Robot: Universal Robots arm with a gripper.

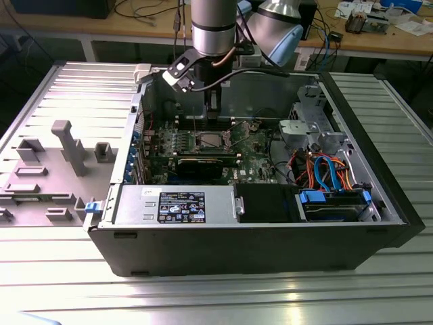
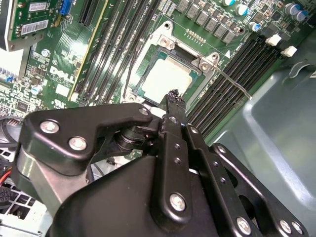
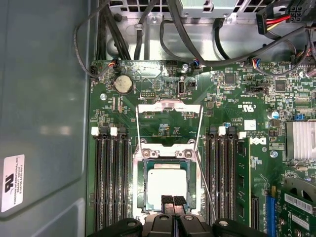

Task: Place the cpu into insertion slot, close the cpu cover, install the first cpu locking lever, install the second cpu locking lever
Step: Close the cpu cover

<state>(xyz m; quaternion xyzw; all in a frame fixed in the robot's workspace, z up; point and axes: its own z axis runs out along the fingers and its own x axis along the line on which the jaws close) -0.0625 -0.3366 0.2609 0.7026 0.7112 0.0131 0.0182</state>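
The cpu point(image 3: 167, 183) point(image 2: 167, 79) lies flat in the insertion slot point(image 3: 138, 185) on the green motherboard, its silver top showing; it also appears in the exterior view point(image 1: 208, 140). The cpu cover point(image 3: 168, 105) looks raised at the slot's far edge, with the board visible through its window. One thin locking lever point(image 3: 206, 190) point(image 2: 235, 84) sticks out free beside the slot. My gripper point(image 3: 173, 201) point(image 2: 174, 96) point(image 1: 214, 114) hangs just above the cpu's near edge. Its fingers are shut together, with nothing seen between them.
Black memory slots point(image 3: 111, 182) flank the slot on both sides. A long black expansion card point(image 1: 203, 162), a grey power supply box point(image 1: 172, 203) and bundled cables point(image 1: 325, 169) fill the open case. A grey fixture tray point(image 1: 61, 156) lies at the exterior view's left.
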